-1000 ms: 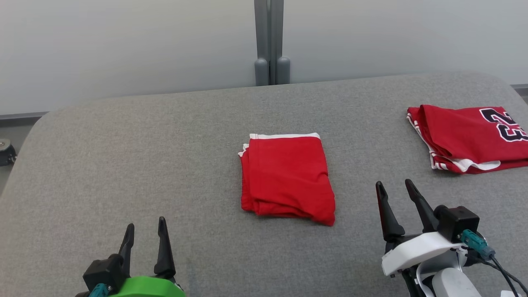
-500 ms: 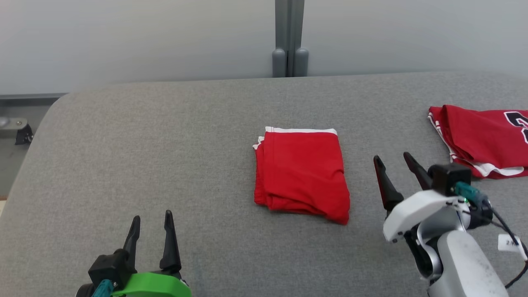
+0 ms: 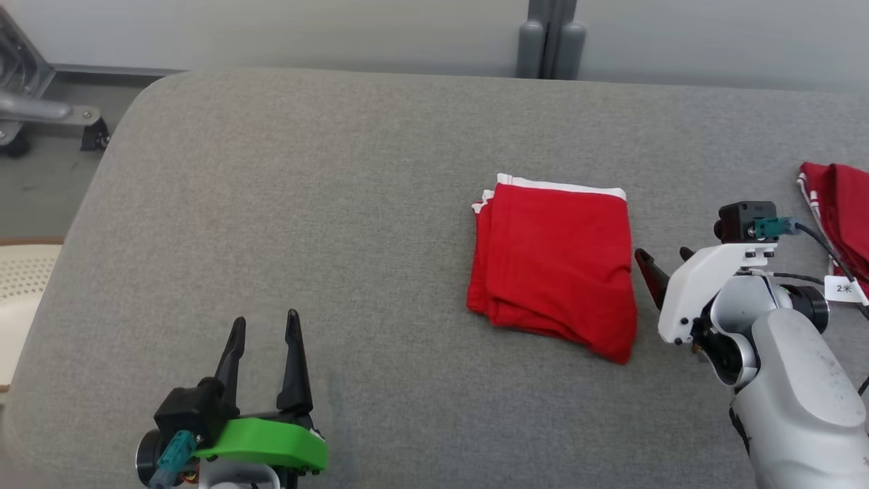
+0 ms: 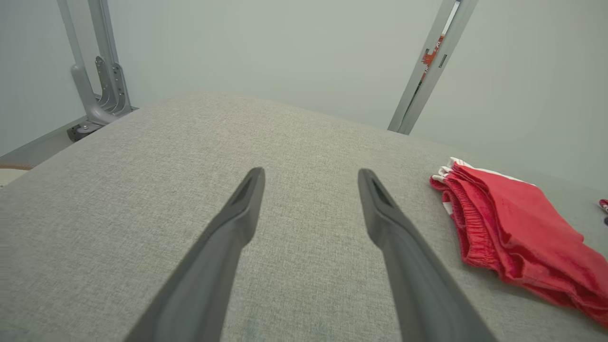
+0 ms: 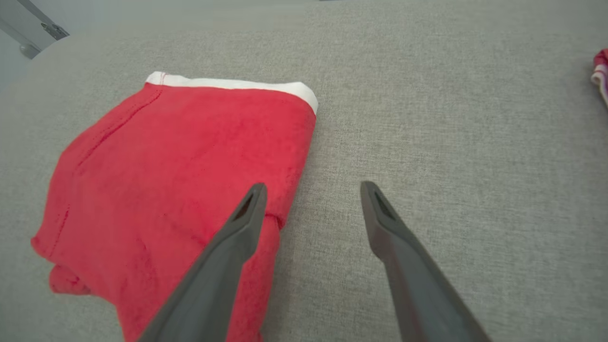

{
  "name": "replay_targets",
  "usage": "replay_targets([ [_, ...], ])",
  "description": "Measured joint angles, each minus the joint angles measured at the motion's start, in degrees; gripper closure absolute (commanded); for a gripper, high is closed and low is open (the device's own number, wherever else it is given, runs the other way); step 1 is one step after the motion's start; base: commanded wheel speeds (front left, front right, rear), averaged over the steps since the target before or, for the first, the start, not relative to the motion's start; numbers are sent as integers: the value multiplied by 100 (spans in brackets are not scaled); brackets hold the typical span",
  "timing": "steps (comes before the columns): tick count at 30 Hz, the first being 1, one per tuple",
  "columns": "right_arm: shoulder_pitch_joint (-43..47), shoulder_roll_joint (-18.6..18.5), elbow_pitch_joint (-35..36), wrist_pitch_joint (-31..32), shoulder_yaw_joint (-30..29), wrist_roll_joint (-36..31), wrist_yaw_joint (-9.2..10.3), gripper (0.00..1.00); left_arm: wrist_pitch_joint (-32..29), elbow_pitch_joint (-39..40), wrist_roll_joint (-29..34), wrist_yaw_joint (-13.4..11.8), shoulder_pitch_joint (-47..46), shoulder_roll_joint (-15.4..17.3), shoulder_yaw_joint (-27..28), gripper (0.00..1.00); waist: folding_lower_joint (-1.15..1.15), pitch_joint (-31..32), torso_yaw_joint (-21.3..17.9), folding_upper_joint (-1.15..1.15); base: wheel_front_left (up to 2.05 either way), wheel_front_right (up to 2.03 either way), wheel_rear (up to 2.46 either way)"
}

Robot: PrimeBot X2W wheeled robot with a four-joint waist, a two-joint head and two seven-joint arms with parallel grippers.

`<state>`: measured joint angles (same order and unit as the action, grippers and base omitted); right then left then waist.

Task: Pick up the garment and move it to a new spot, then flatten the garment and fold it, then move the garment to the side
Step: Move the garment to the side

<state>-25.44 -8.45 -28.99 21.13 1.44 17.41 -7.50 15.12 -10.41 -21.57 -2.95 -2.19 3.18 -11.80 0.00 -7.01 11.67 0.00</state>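
Right wrist view: right hand (image 5: pixel 312 186) spread apart by the shorts (image 5: pixel 166 166), grabbing one layer might wreck the fold.

Small white tag (image 3: pixel 842 289) hanging beside right arm (image 3: pixel 791 373), black characters on it: reads "2米"

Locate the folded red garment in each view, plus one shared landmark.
Head view: folded red garment right of centre, beside the right gripper.
Left wrist view: garment at right edge, below mid-height.
Right wrist view: garment across the left half.
Shared landmark: its white trim.
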Motion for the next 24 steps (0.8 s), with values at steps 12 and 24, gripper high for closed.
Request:
replay_targets([
  [12,-491,-25,-911,43,471,581,0,38,0,20,4,-7,-105,-20,23,0,0,-442,327,0,0,0,0],
  [24,-877,-457,-771,-490,1249,642,-2,100,0,243,44,48,-220,-26,-91,0,0,-573,-282,0,0,0,0],
])
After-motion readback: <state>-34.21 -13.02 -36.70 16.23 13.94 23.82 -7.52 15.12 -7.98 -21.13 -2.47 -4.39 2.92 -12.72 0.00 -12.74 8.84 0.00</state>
